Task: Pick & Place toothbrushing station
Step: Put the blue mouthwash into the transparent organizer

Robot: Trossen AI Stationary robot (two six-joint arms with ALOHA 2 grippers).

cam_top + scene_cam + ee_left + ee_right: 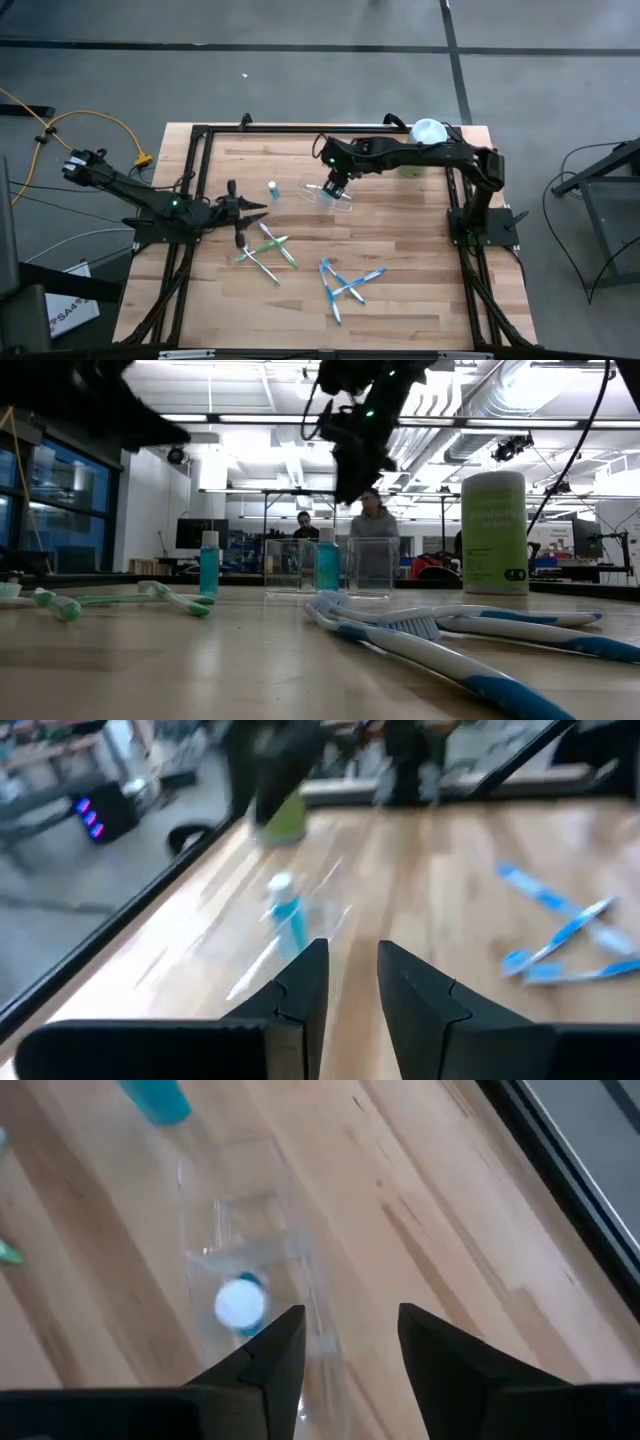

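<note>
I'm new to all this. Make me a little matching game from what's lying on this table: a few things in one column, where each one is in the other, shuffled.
Things:
1. green toothbrushes
2. blue toothbrushes
3. pale green canister
4. clear holder

Places:
a. standing at the table's far edge, beside the right arm
b. right under the right gripper, with a tube standing in it
c. scattered just in front of the left gripper
d. in a loose pile toward the table's near edge, right of the green ones

Pairs: 1-c, 2-d, 3-a, 4-b
</note>
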